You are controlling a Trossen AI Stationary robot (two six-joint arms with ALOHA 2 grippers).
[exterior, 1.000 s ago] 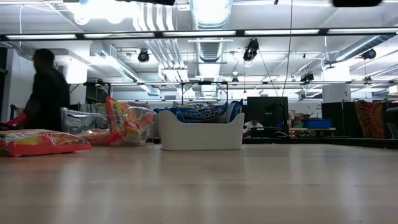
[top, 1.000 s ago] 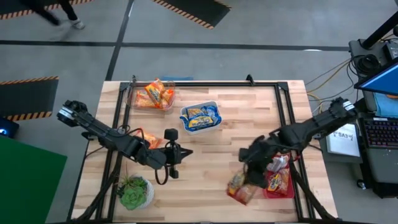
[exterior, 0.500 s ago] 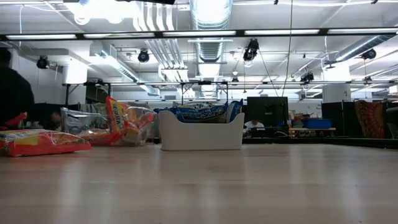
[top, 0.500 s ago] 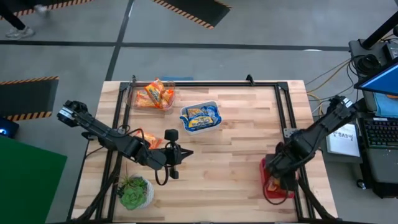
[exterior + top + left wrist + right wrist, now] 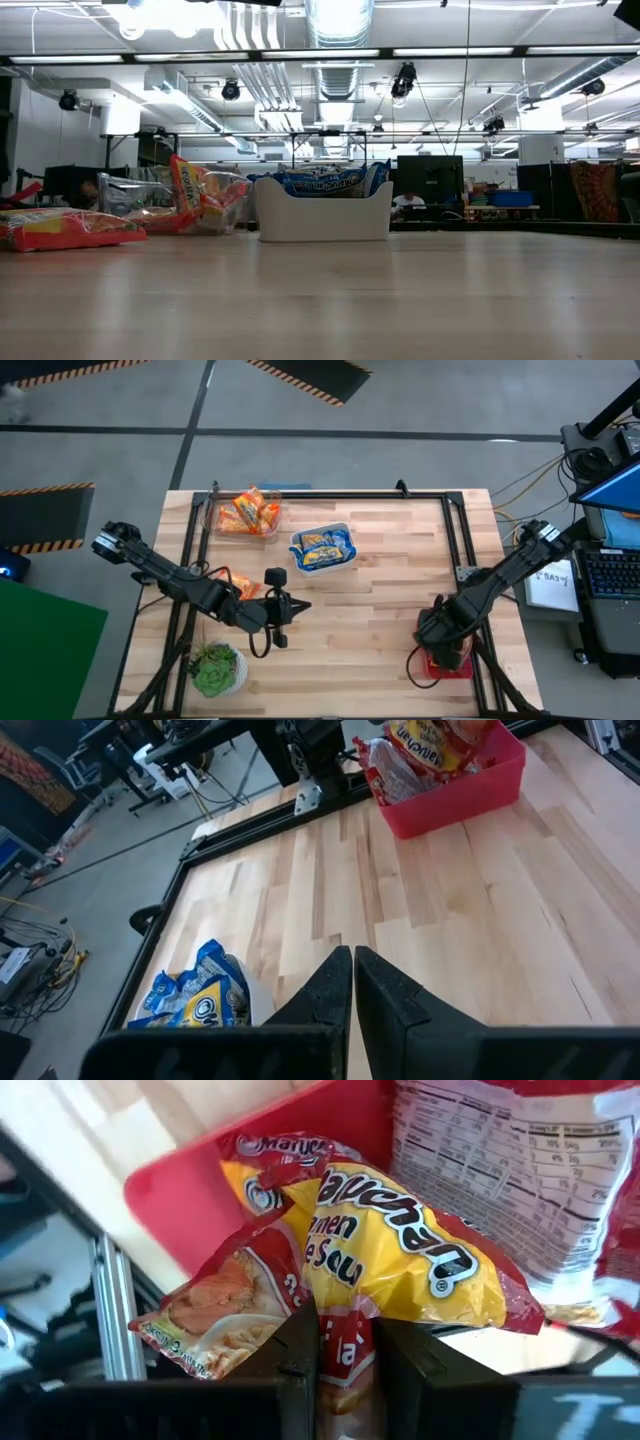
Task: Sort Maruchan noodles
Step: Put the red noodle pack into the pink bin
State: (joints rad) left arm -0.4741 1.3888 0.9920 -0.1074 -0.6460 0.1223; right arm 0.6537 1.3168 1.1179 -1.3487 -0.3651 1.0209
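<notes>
My right gripper [image 5: 444, 651] hangs over the red bin [image 5: 432, 670] at the near right, shut on a red-pink Maruchan packet with a yellow centre [image 5: 390, 1250]. Another packet [image 5: 500, 1170] lies in the bin, back side up. Orange packets fill the clear bin [image 5: 246, 512], and blue ones fill the white bin [image 5: 322, 548]. One red-pink packet [image 5: 241, 586] lies flat on the table by the left arm. My left gripper [image 5: 279, 626] is shut on nothing, above the table's middle left. My right gripper pinches the packet's crumpled red end [image 5: 345, 1352] between its two fingers. The fingers come steeply from above. The rest of the packet stretches out beyond the fingers, inside the red bin's walls and over the packet lying there.
A small green potted plant [image 5: 217, 669] stands at the near left corner. Black frame rails [image 5: 460, 530] run along the table's edges. Bare wood [image 5: 360, 620] lies between the two arms. Monitors and cables sit beyond the right edge.
My right gripper has carried the packet from left of the red bin toward the table's right edge and down over the bin. It has tipped from nearly level to pointing steeply down. A person walking past the table's far left corner has gone out of view.
</notes>
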